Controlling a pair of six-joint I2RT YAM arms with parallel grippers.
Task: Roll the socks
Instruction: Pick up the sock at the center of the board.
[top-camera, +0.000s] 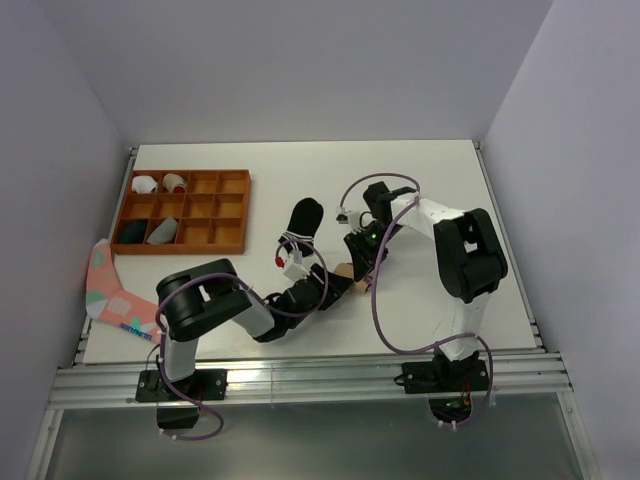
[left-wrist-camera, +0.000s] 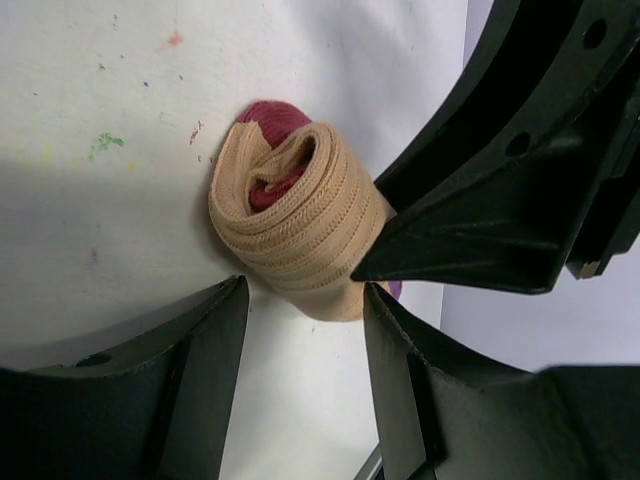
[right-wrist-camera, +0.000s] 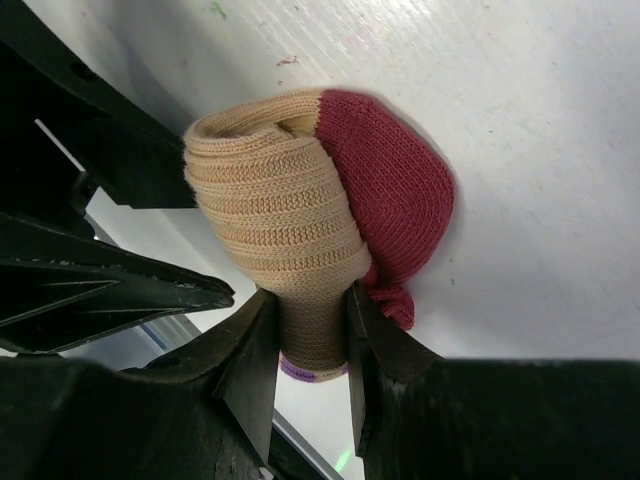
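**A:** Where is the tan sock (right-wrist-camera: 290, 230) lying?

**B:** Near the black sock (top-camera: 303, 218), rolled; right hand (right-wrist-camera: 310, 300) is pinching it; left hand (left-wrist-camera: 305, 288) is waiting close beside it; pinching tight should be stopping it unrolling.

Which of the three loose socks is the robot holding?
The tan sock with the maroon toe: rolled up, pinched by the right gripper. The black sock and pink sock lie untouched.
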